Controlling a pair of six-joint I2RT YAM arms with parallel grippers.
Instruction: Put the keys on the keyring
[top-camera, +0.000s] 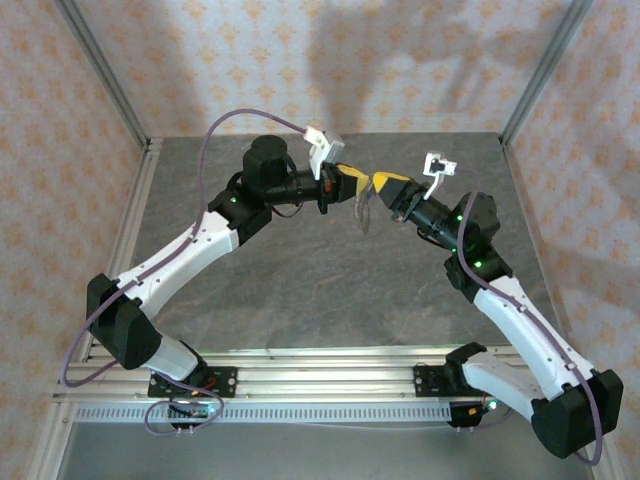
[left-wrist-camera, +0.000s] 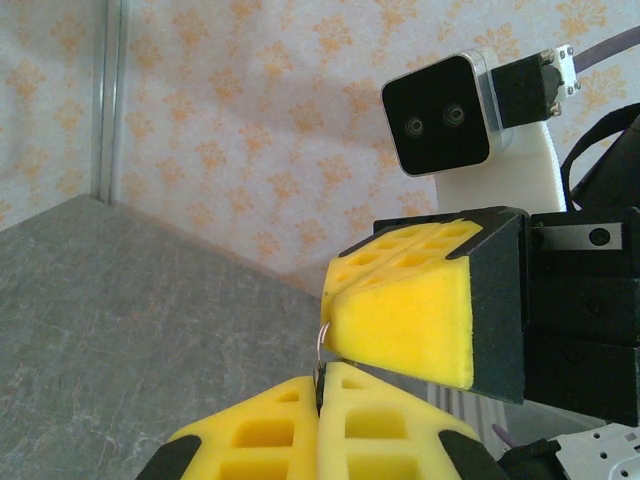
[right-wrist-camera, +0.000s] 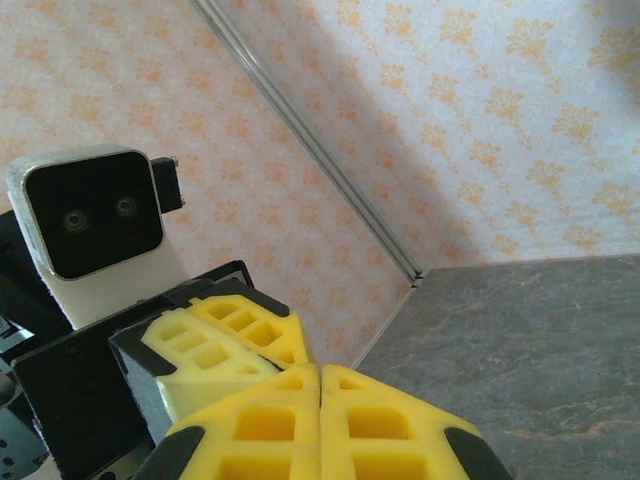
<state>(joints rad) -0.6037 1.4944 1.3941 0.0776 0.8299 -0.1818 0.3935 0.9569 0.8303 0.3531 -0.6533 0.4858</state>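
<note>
Two claws meet tip to tip above the middle of the table (top-camera: 300, 270). The left claw (left-wrist-camera: 320, 378) is clenched on the keyring (left-wrist-camera: 322, 342), a thin loop that rises from the seam of its pads up to the tip of the right claw (left-wrist-camera: 335, 297), which is clenched too, though on what I cannot tell. The hold on the keyring looks slight, so a small sideways pull or twist from either arm could drag it out of the pads and drop it to the table, and pressing the tips harder together could bend it.

Left gripper (top-camera: 360, 183) tip-to-tip with right gripper (top-camera: 380, 183)
</note>
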